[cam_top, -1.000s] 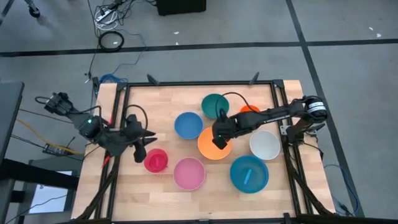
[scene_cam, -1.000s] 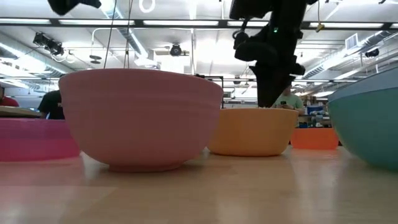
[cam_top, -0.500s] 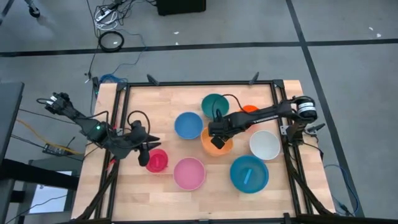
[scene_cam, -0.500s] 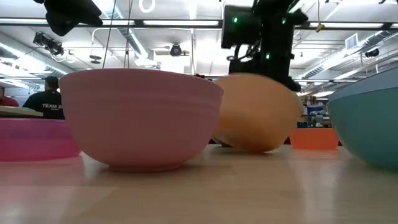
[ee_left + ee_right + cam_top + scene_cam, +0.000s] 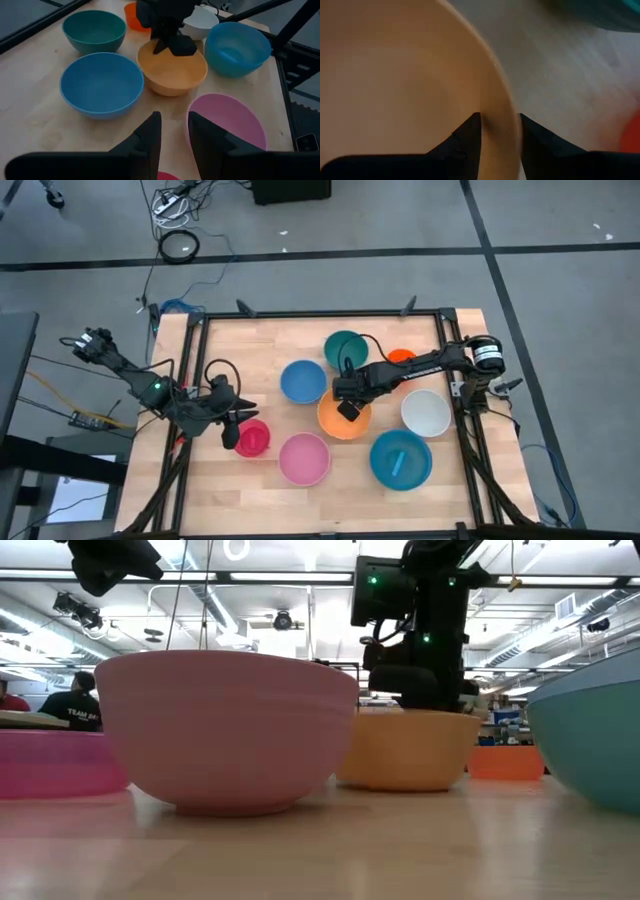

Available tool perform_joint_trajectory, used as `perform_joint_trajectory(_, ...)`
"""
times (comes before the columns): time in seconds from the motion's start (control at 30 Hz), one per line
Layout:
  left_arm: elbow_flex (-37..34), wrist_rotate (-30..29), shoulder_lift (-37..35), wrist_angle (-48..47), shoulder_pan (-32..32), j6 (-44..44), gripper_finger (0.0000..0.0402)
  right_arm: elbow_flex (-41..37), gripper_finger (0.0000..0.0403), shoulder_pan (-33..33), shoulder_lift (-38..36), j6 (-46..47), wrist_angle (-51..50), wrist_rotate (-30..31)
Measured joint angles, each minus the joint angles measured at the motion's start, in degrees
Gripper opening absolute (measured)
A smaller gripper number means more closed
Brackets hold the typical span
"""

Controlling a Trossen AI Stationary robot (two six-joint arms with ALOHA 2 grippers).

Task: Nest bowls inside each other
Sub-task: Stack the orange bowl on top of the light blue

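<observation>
orange bowl (image 5: 345,418): plain warm orange, straddled at its rim by the dark right pincer (image 5: 345,402)
teal bowl (image 5: 345,350): deep teal, beyond the right pincer
blue bowl (image 5: 302,381): mid blue, beside the right pincer
light blue bowl (image 5: 400,459): pale blue-turquoise
white bowl (image 5: 426,413): plain white
pink bowl (image 5: 304,458): soft pink
magenta bowl (image 5: 251,438): magenta-red, just under the black left pincer (image 5: 234,430)
small orange-red bowl (image 5: 403,357): orange-red
table (image 5: 250,350): pale wood grain, framed in black

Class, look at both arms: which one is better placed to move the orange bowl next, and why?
The right. The right gripper already has its jaws astride the orange bowl's rim, while the left gripper hangs open by the small magenta bowl.
</observation>
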Motion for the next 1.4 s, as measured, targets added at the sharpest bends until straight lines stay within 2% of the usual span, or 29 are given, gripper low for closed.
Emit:
perform_joint_trajectory(0.17,0.01,-0.12,0.02,0.07,0.00,0.00,0.0106,0.00,0.0099,-0.02,-0.11,0.02,0.32,-0.71)
perform_joint_trajectory(0.23,0.02,-0.18,0.02,0.02,0.00,0.00,0.0106,0.00,0.0077,-0.02,-0.11,-0.06,0.26,-0.91)
perform_joint_trajectory(0.33,0.02,-0.28,0.02,0.04,0.00,0.02,0.0106,0.07,0.0022,-0.02,-0.81,-1.58,0.89,-1.89)
perform_joint_trajectory(0.47,0.02,-0.72,0.02,-0.03,0.00,0.02,0.0106,0.01,0.0006,0.33,-3.87,-2.22,0.97,-1.80)
perform_joint_trajectory(0.53,0.02,-1.13,0.02,-0.34,0.00,0.01,0.0106,-0.04,0.0002,1.42,-7.47,-2.42,-0.34,0.26)
perform_joint_trajectory(0.73,0.02,-1.29,0.02,-0.97,0.00,0.02,0.0106,-0.07,0.0000,9.15,-22.41,3.79,-12.05,1.42)
perform_joint_trajectory(0.9,0.02,-1.29,0.41,0.16,0.00,0.02,0.0106,-0.02,0.0000,21.08,-32.07,17.84,-18.63,-4.54)
perform_joint_trajectory(1.03,0.04,-1.27,2.32,2.73,0.02,1.41,0.0106,-0.02,0.0000,30.53,-32.94,29.31,-23.25,-4.86)
perform_joint_trajectory(1.13,0.04,-1.24,4.35,5.39,0.02,2.98,0.0106,-0.02,0.0000,34.88,-31.35,33.19,-23.34,-1.03)
perform_joint_trajectory(1.27,0.04,-1.28,6.83,9.82,0.32,4.73,0.0106,-0.02,0.0013,36.39,-28.96,34.20,-23.37,0.77)
perform_joint_trajectory(1.4,0.07,-1.29,9.34,11.53,1.44,6.09,0.0106,-0.02,0.0054,36.26,-26.82,34.78,-24.81,-0.45)
